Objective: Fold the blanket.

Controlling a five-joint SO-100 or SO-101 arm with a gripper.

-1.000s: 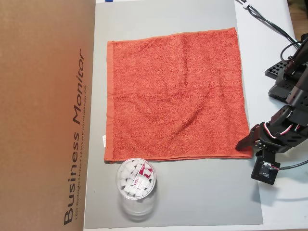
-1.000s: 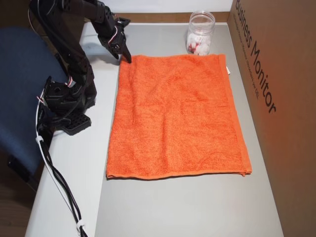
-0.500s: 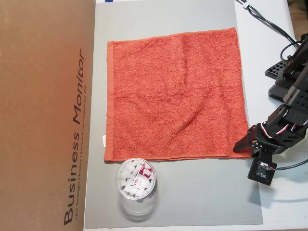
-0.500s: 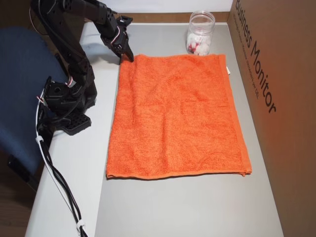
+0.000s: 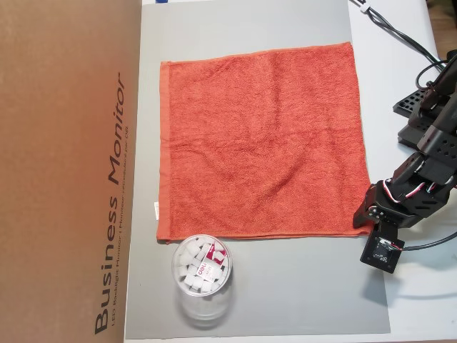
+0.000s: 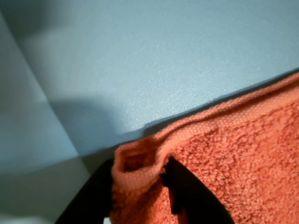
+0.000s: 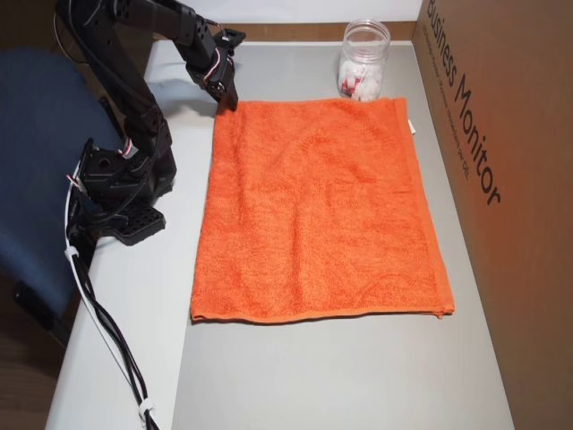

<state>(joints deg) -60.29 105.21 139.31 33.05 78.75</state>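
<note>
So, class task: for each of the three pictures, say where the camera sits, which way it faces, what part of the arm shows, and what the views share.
An overhead view: above the table, looking down; blanket centred, jar below it, arm and tool at the right edge.
Another overhead view: above, from the opposite side, slightly angled; arm base left, tool at the blanket's top-left corner, jar at top.
Wrist view: on the arm, close over the mat; dark fingers pinch the blanket's corner.
Shared: all three show the blanket corner gripped by the tool.
</note>
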